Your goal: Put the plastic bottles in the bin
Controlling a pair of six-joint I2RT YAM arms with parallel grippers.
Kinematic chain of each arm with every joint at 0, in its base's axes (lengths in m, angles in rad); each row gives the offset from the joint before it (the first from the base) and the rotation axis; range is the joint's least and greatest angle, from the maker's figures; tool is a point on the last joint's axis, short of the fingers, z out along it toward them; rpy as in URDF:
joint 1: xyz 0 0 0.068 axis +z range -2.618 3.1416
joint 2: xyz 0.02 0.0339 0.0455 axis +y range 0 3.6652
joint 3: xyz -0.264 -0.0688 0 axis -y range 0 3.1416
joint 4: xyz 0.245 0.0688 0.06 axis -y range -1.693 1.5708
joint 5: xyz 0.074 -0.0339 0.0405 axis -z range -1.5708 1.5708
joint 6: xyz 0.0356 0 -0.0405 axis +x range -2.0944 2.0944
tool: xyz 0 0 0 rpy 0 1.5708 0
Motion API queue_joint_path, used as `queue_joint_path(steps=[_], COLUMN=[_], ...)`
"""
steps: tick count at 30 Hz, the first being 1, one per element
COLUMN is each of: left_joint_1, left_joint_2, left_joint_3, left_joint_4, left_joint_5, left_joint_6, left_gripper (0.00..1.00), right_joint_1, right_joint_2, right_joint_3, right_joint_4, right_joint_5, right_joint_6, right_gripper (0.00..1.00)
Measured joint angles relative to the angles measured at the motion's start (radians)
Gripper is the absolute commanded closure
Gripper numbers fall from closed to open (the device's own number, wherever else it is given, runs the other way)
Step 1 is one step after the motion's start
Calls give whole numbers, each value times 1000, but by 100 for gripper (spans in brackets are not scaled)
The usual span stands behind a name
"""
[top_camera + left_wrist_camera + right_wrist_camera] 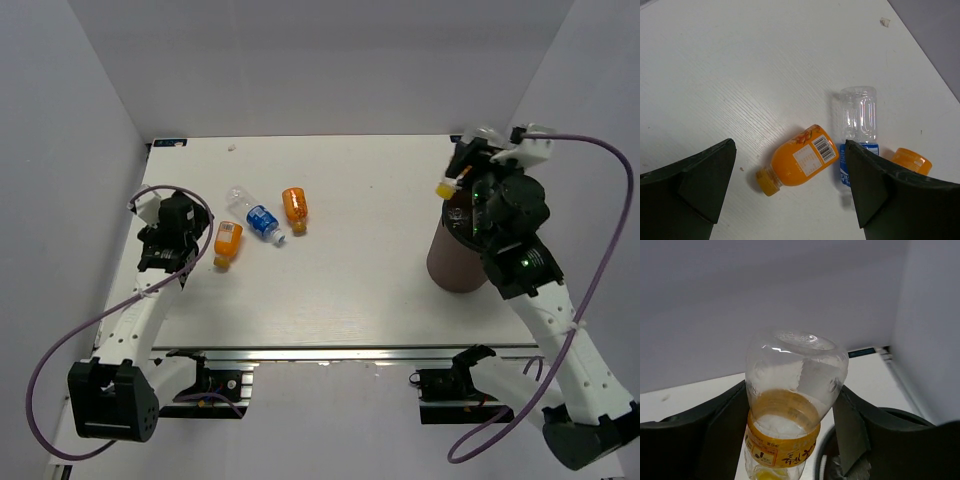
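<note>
An orange-filled bottle [227, 243] lies on the white table just right of my open, empty left gripper [176, 250]. In the left wrist view this bottle [802, 160] lies below and between the spread jaws of the gripper [789, 190]. A clear bottle with a blue label [258, 218] [858, 125] and a second orange-filled bottle [294, 206] [911, 161] lie beside it. My right gripper [468, 165] [790, 410] is shut on the clear yellow-capped bottle [445, 187] [790, 390], cap down, over the dark brown bin [458, 255] [902, 416]. The plain clear bottle is not in view.
White walls enclose the table on the left, back and right. A purple cable loops from each arm. A tiny scrap [231, 148] lies near the back edge. The bin stands at the table's right side, close to the right wall.
</note>
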Motion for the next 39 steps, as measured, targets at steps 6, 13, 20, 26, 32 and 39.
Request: queue_joint_path(steps=[6, 13, 20, 26, 32, 39], left_joint_1=[0, 0, 0, 0, 0, 0], left_joint_2=[55, 115, 135, 154, 226, 364], left_joint_3=[9, 29, 34, 43, 80, 110], left_joint_4=[4, 11, 12, 13, 19, 29], left_joint_5=[36, 79, 95, 96, 137, 281], left_joint_6=[17, 34, 42, 53, 106, 218], left_gripper=[2, 2, 2, 2, 2, 2], right_joint_1=[-172, -279, -279, -279, -160, -56], right_joint_2=[-82, -5, -23, -23, 38, 180], right_joint_3=[-138, -171, -150, -130, -85, -59], right_joint_4=[-47, -157, -162, -163, -163, -137], right_joint_5=[82, 79, -14, -209, -367, -467], right_joint_6=[14, 56, 56, 51, 43, 62], right_gripper=[48, 11, 11, 11, 11, 11])
